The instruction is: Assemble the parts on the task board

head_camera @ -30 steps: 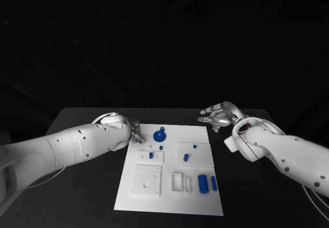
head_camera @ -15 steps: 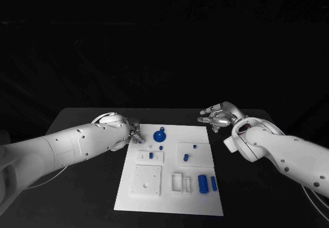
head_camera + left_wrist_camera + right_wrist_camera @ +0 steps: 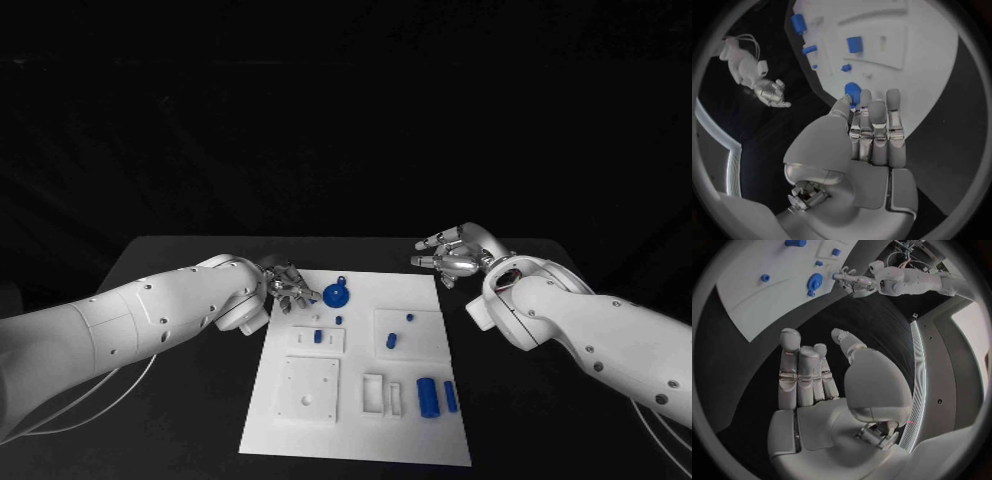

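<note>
The white task board (image 3: 281,425) lies in the middle of the black table. A round blue part (image 3: 336,293) with a small tab sits near its far left corner. My left hand (image 3: 287,288) hovers at that corner, fingers stretched toward the round part (image 3: 852,92) and holding a small blue piece; whether the fingertips (image 3: 873,100) touch the round part I cannot tell. My right hand (image 3: 451,255) hangs off the board's far right corner, fingers apart and empty. In the right wrist view this hand (image 3: 811,375) is stretched out over bare table beside the board (image 3: 761,295).
Small blue pieces (image 3: 391,339) stand in white plates at mid board. Two blue cylinders (image 3: 427,393) lie near the front right, beside narrow white slots (image 3: 372,388). A raised white block (image 3: 310,385) sits at front left. Bare black table flanks the board.
My left hand's fingers have edged a little closer to the round blue part. The right hand has held its place. The head view itself has shifted slightly.
</note>
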Controlling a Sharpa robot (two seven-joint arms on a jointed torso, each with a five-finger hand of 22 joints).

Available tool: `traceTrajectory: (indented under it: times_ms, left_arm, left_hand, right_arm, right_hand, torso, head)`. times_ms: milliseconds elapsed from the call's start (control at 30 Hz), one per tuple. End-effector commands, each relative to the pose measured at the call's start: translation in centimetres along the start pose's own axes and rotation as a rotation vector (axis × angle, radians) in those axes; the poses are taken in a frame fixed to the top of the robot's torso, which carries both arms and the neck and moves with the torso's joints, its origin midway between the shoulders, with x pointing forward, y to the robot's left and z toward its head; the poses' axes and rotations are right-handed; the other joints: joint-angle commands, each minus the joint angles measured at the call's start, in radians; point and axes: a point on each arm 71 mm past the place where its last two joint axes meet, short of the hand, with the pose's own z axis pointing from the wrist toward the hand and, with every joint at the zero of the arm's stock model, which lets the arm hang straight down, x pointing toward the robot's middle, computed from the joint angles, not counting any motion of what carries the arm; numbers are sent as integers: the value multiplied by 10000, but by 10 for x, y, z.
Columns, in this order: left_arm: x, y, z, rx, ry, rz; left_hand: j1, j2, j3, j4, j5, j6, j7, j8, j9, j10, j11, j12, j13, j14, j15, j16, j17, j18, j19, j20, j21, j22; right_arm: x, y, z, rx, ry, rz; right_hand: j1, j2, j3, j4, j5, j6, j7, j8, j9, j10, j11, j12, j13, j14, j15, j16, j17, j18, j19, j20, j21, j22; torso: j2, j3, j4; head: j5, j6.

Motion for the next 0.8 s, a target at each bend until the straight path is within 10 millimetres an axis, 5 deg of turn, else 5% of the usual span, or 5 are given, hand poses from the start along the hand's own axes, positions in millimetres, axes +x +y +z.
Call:
traceTrajectory:
  times_ms: [33, 367, 800]
  left_arm:
    - [2, -7, -7, 936, -143, -3750]
    - [14, -8, -33, 1643, -217, -6875]
    - [33, -8, -51, 1975, -680, -8126]
  left_hand:
    - [-124, -41, 855, -820, 27, 185, -118, -10, -46, -182, -34, 322, 76, -104, -19, 147, 21, -106, -20, -9, -31, 202]
    - [-148, -13, 646, -1017, 60, 299, -202, -5, -140, -815, -291, 3453, 1276, 74, -221, 717, 98, -203, 194, -215, 391, 230]
    - [-225, 105, 584, -1206, 16, 284, -205, -17, -210, -752, -394, 4493, 1250, 372, -314, 1142, 198, -155, 284, -299, 1011, 225]
  right_arm:
    - [7, 5, -1, -362, 240, -524]
    - [38, 19, -9, -1127, 819, -1616]
    - [76, 45, -19, -2117, 153, -2512]
  right_hand:
    - [91, -7, 4, -143, -222, 136, 13, -8, -8, -70, -19, 78, 0, -69, -22, 57, 21, 113, -80, 16, 39, 456]
    - [146, 106, -95, -467, -965, 283, -20, -12, -9, 198, -36, 455, 386, 91, -35, 338, 226, 89, -1, 5, 559, 539]
    - [211, 40, -421, -473, -2010, 479, -87, -9, -4, 573, -63, 797, 811, 290, -68, 571, 403, 57, 118, -25, 1169, 624]
  torso:
    - [-85, 1, 11]
    - [-231, -40, 23]
    - [-280, -67, 27]
  head:
    - [28, 95]
    - [50, 231]
    - [67, 423]
